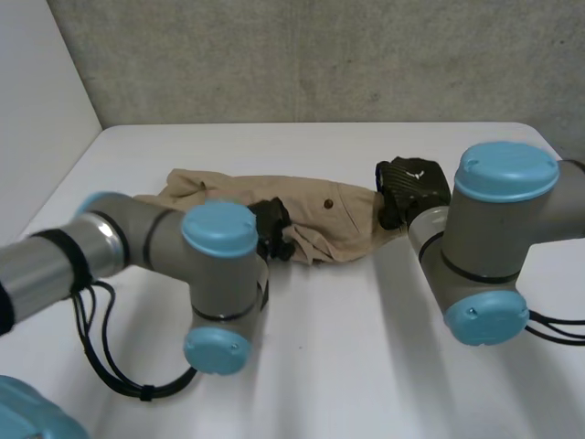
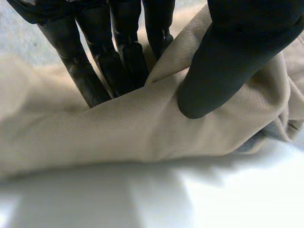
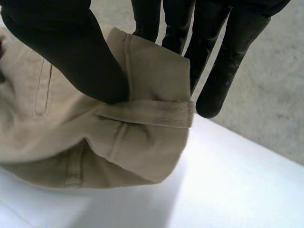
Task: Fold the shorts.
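Note:
Beige shorts [image 1: 315, 215] lie bunched across the middle of the white table [image 1: 366, 366], a small dark button showing on top. My left hand [image 1: 272, 229] sits at their near edge; in its wrist view the fingers [image 2: 118, 61] and thumb [image 2: 228, 61] pinch a raised fold of the shorts [image 2: 142, 128]. My right hand [image 1: 411, 187] is at the shorts' right end. There its thumb [image 3: 71, 47] and fingers [image 3: 223, 57] pinch the waistband corner [image 3: 152, 114], lifted a little off the table.
A grey wall [image 1: 320, 55] runs behind the table's far edge, and a white side wall [image 1: 37, 110] stands at the left. Bare tabletop lies in front of the shorts between my two arms.

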{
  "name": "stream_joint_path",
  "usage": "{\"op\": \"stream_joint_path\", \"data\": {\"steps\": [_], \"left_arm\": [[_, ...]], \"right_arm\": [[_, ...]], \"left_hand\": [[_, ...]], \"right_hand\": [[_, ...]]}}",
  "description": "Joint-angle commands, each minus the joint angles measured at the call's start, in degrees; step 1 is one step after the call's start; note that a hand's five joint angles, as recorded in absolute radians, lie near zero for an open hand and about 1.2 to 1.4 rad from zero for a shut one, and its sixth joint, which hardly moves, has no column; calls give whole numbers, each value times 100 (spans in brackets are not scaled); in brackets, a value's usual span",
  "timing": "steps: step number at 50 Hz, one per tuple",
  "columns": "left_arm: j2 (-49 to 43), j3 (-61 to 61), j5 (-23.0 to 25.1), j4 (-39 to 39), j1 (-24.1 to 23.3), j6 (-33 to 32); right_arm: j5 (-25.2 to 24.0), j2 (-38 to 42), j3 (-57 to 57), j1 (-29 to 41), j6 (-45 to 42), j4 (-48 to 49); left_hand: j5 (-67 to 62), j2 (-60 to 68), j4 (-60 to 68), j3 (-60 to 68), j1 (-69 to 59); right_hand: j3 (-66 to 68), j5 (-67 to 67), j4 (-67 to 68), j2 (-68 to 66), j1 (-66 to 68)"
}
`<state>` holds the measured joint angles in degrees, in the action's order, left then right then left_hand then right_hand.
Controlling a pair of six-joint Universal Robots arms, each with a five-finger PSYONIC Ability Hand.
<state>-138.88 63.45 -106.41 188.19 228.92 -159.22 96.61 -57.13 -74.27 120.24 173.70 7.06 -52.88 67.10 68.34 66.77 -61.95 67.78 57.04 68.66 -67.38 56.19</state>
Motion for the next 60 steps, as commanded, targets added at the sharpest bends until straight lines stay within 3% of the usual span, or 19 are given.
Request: {"op": "stream_joint_path", "data": {"steps": [1,4,5,10,19,25,27,30,34,36,39,44,48,55,60], "left_arm": [[1431,352,698,-1017,504,-546],[1881,414,1314,-1546,619,-960],[2143,423,1725,-1931,750,-1223],[2646,440,2528,-3014,1233,-2146],[2630,475,2617,-3244,1761,-3764],[1700,353,2504,-3148,2042,-5028],[1575,291,2450,-3043,2078,-5171],[1373,238,2424,-2788,1982,-5093],[1399,308,2389,-2498,1815,-4759],[1495,474,2284,-2436,1692,-4470],[1741,729,2020,-2418,1621,-4092],[2285,1344,1344,-2436,1402,-2837],[2707,1835,1124,-2436,1200,-2168],[2902,2452,921,-2032,883,-1929],[2779,2655,430,-1304,699,-1876]], "right_arm": [[-484,-544,131,-36,-1668,-617],[-503,-650,193,-36,-2233,-820],[-485,-737,202,-27,-2548,-951],[-511,-1045,185,26,-3069,-1224],[-538,-993,141,52,-3044,-1313],[-529,-326,220,201,-2570,-1286],[-520,-176,264,272,-2307,-1260],[-511,79,369,298,-1753,-1181],[-450,273,369,307,-1286,-1102],[-336,273,325,307,-1172,-1067],[-143,229,247,298,-1110,-1049],[-81,54,150,263,-1110,-1058],[-107,-105,79,263,-1110,-1058],[-133,-246,0,263,-1110,-1058],[-133,-246,-70,263,-1119,-1066]], "left_hand": [[-1712,1290,1166,1323,-1805],[-1712,1290,1166,1323,-1805],[-1712,1290,1166,1323,-1805],[-1712,1290,1166,1323,-1805],[-1712,1290,1166,1323,-1805],[-1712,1290,1166,1323,-1805],[-1712,1290,1166,1323,-1805],[769,-1191,-1315,-1158,676],[1731,-2152,-2276,-2119,1637],[3088,-3510,-3634,-3477,2995],[3264,-3686,-3810,-3653,3171],[4137,-4559,-4683,-4526,4044],[4709,-5131,-5255,-5098,4616],[4846,-5268,-5392,-5235,4753],[4712,-5133,-5257,-5100,4618]], "right_hand": [[1222,1296,1134,-1262,2381],[1222,1296,1134,-1262,2381],[1222,1296,1134,-1262,2381],[1222,1296,1134,-1262,2381],[1222,1296,1134,-1262,2381],[1222,1296,1134,-1262,2381],[1222,1296,1134,-1262,2381],[1222,1296,1134,-1262,2381],[1222,1296,1134,-1262,2381],[1222,1296,1134,-1262,2381],[1222,1296,1134,-1262,2381],[1222,1296,1134,-1262,2381],[1222,1296,1134,-1262,2381],[1222,1296,1134,-1262,2381],[1222,1296,1134,-1262,2381]]}}
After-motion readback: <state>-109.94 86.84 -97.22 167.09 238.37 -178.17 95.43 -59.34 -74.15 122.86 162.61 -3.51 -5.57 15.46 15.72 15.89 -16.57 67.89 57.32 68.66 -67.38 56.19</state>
